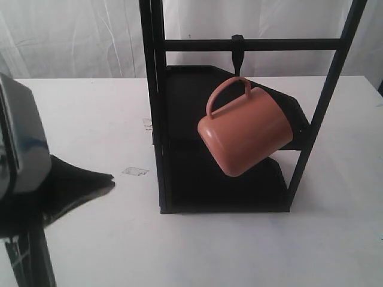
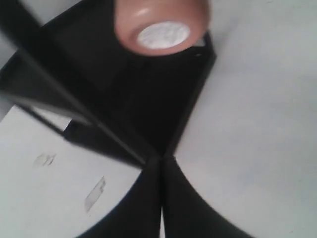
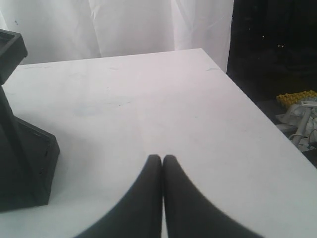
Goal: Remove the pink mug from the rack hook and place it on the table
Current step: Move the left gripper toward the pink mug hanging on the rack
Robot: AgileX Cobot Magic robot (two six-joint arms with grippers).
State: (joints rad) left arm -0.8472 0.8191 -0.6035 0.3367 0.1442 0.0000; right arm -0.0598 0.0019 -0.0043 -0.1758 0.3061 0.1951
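Salmon-pink, matte and cylindrical, the mug (image 1: 248, 134) hangs by its loop handle from the short black metal hook (image 1: 237, 54). The hook is fixed to the thin black crossbar (image 1: 281, 43) of the tall black metal-framed rack (image 1: 157, 119). The mug tilts, its base turned down toward the near left. Its body hangs in front of the two dark angled shelves (image 1: 197, 173), clear of the wide, flat white worktop (image 1: 90, 107) on which the rack stands.

The left claw (image 2: 161, 159) is closed, its two dark fingers pressed together with nothing between them. It sits well above the worktop to the near left of the rack and points at a corner of the lower shelf, well apart from the mug. The left wrist view shows the mug's pale underside above that shelf. A small piece of clear tape (image 1: 135, 171) lies on the worktop between this claw and the rack's left post.

The right claw (image 3: 162, 158) is also closed and empty, its fingers touching. It is over the worktop to the right of the rack, whose dark base shows at the edge of the right wrist view.
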